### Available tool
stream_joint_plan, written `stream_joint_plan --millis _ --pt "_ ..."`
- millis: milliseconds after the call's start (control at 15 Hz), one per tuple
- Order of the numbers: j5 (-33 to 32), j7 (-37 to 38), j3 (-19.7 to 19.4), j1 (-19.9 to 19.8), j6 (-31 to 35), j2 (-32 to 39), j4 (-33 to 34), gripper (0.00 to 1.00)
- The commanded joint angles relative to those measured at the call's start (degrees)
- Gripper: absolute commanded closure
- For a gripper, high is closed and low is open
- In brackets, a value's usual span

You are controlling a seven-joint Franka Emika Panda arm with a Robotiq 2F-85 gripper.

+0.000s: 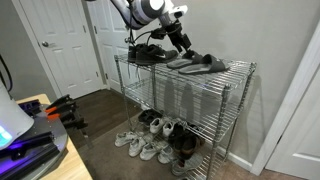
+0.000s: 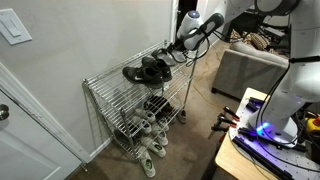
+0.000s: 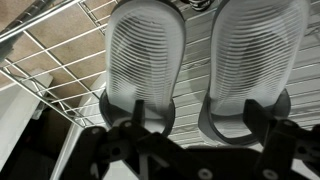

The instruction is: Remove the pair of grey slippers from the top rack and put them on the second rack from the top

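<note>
Your gripper [image 3: 193,128], jaws apart, hangs over the slippers [image 3: 145,50]: probably light, floppy foam. Pinch the inner straps [image 3: 165,108] lying between your fingers [image 3: 135,115].

1. Both exterior views are small and soft, and fine detail is lost.
2. Indoor light there is even and moderate, and the wall [image 1: 275,45] carries no hard shadows.
3. In an exterior view, a blue-violet glow [image 2: 262,130] burns well apart from the jaws.
4. In the wrist view, the gripper [image 3: 192,120] is dark, close and out of focus, with smeared edges.
5. Beyond the jaws, the slippers [image 3: 145,60] look bright, nearly washed out, though their ridges stay readable.
6. Beside them, rack [image 3: 50,22] wires catch pale glints, and the space below sinks into shadow.
</note>
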Motion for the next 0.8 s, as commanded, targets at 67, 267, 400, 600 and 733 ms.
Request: stream_joint_plan --millis 67,267,400,600,733 --pt "6.39 -1.59 -1.22 1.78 3.82 5.81 4.51 0.00" --pt "10.49 -2.33 -0.64 1.73 6.02 9.55 8.46 0.00" --pt "12.31 -3.08 -0.24 1.58 7.01 11.92 11.32 0.00" --pt "13.49 -3.76 -0.85 2.13 7.55 15.33 15.63 0.00" --pt "13.65 -3.57 -2.48 2.82 7.36 17.45 18.04 0.00"
